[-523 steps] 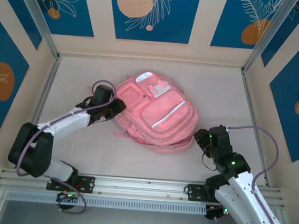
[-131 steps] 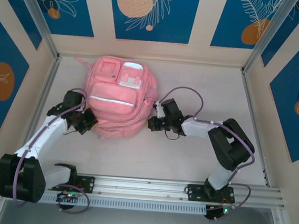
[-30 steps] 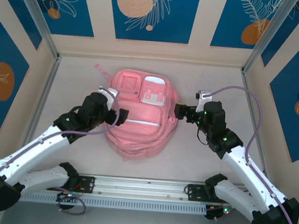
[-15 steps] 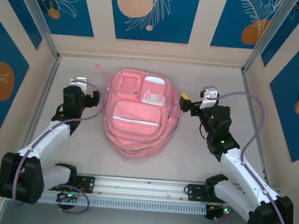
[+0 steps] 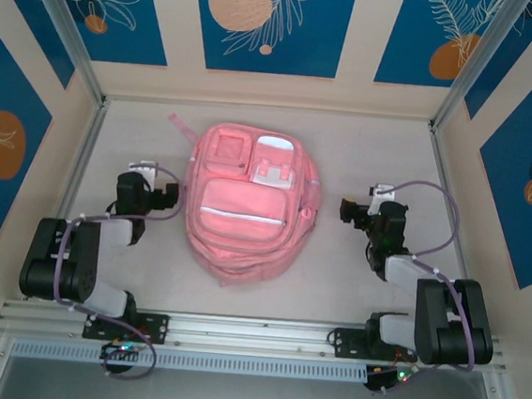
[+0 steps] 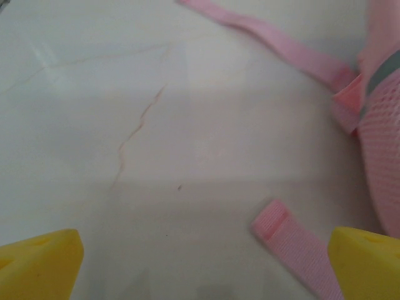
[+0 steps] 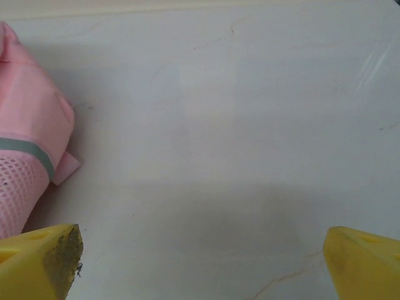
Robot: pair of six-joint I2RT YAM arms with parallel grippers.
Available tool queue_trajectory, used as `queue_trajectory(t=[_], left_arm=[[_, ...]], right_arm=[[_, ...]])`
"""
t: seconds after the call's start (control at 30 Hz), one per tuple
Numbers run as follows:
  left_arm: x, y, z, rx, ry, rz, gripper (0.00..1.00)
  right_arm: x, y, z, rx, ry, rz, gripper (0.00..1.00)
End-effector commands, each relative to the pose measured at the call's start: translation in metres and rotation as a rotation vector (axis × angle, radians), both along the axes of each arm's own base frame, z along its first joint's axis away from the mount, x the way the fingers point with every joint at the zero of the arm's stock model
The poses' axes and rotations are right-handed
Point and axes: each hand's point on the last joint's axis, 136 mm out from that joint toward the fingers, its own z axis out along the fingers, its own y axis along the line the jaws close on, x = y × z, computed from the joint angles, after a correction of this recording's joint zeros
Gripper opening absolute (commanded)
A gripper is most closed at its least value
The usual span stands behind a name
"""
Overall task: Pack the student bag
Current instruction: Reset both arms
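A pink student bag [image 5: 246, 212] lies front-up in the middle of the table [image 5: 383, 154], its long axis running away from the arm bases. The left gripper [image 5: 165, 193] and right gripper [image 5: 348, 210] flank it, both empty with jaws wide apart. The left one looks slightly nearer to the bag.

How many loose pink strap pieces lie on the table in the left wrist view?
2. One long strap runs across the top to the student bag; a short strap end lies near the bottom edge. Others may be hidden under the bag.
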Motion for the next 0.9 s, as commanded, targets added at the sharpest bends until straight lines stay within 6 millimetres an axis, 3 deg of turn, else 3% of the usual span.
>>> queue_trajectory(t=[0.0, 0.13, 0.23, 0.27, 0.37, 0.5, 0.87], left_arm=[[0.009, -0.014, 0.014, -0.007, -0.156, -0.073, 1.0], [0.01, -0.021, 0.012, 0.033, -0.111, -0.086, 1.0], [0.012, -0.023, 0.011, 0.05, -0.11, -0.088, 1.0], [0.012, -0.024, 0.011, 0.05, -0.105, -0.09, 1.0], [0.012, -0.024, 0.01, 0.053, -0.104, -0.091, 1.0], [0.012, -0.024, 0.01, 0.054, -0.102, -0.091, 1.0], [0.012, -0.025, 0.011, 0.06, -0.105, -0.092, 1.0]], right_arm=[[0.003, 0.007, 0.033, 0.053, -0.18, 0.069, 0.99], [0.007, 0.001, 0.03, 0.115, -0.178, 0.083, 0.99], [0.013, 0.001, 0.008, 0.117, -0.204, 0.09, 0.99], [0.018, 0.001, 0.01, 0.128, -0.236, 0.087, 0.99], [0.035, 0.007, -0.003, 0.135, -0.069, 0.131, 0.99], [0.041, 0.015, -0.001, 0.099, -0.063, 0.147, 0.99], [0.041, 0.012, -0.003, 0.034, -0.068, 0.082, 0.99]])
